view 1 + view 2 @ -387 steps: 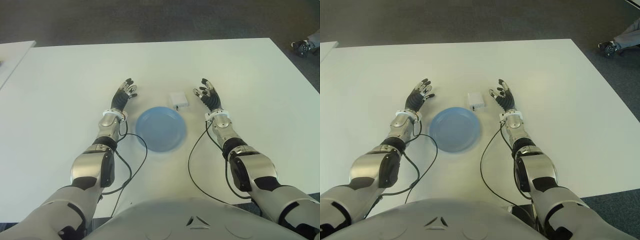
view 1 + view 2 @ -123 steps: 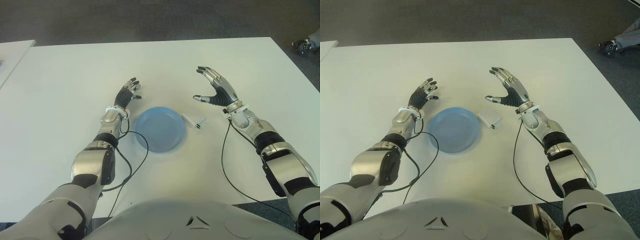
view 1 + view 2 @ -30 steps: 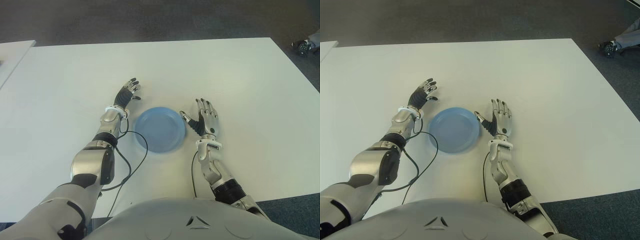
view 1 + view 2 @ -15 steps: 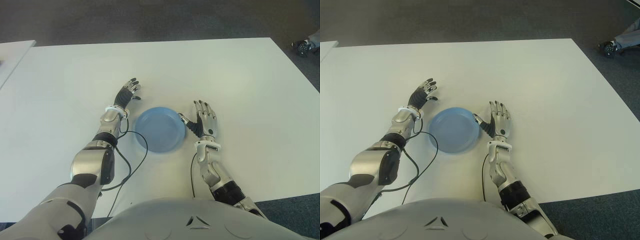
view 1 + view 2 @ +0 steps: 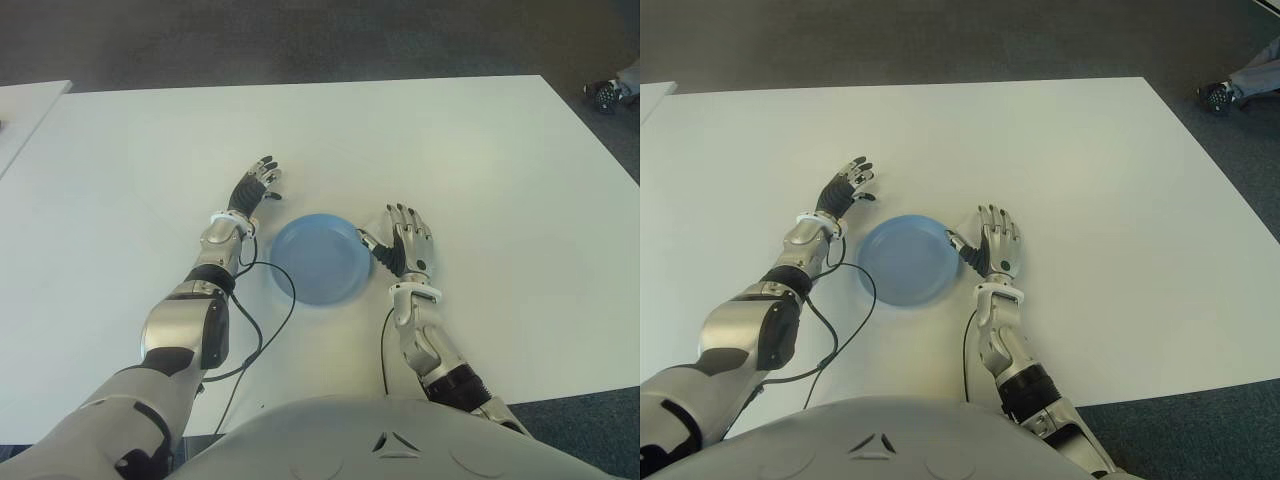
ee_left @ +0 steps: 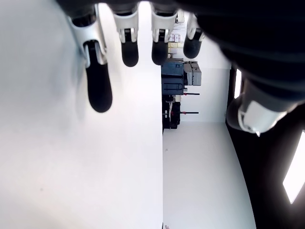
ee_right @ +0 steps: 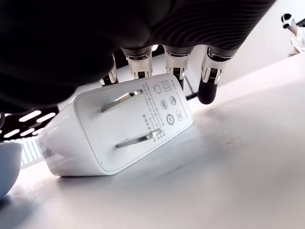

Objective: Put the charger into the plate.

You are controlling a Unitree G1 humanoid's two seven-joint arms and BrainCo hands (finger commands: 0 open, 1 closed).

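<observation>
Where right robot hand (image 5: 405, 245) hovers, white two-pronged charger (image 7: 119, 126) beside blue plate (image 5: 318, 262).

Both eye views look steeply down from the head at the same white worktop (image 5: 420, 140), a small sideways offset apart. Each wrist view sits close under its own robot hand, skimming low along the worktop; the right one catches the plate (image 7: 7, 164) edge

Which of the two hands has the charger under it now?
The right hand, beside the plate: its wrist view shows the charger beneath its fingers.
</observation>
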